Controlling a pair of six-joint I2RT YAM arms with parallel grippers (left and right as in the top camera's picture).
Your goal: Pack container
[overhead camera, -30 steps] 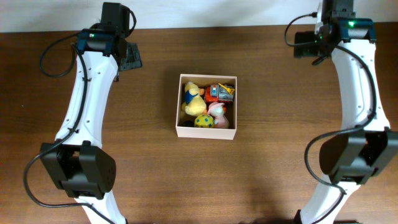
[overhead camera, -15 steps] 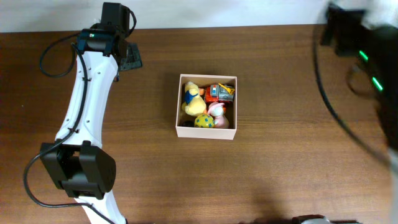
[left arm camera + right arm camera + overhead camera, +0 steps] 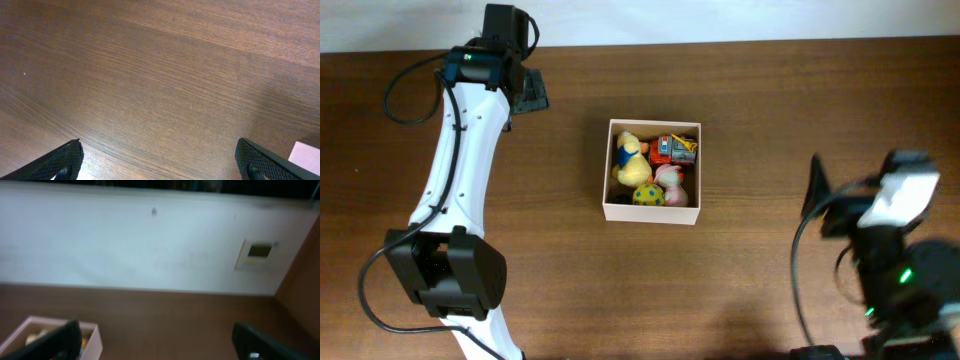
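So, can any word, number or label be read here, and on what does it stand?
No text can be read.
The wall panel: its display is too blurred.
The red toy in the container: any print is too small to read.

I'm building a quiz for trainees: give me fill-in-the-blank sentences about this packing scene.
The yellow duck lies inside the container, on the ___ arm's side of the red car.
The left gripper is ___, holding nothing.
The right gripper is open and holds ___.
Missing words: left; open; nothing.
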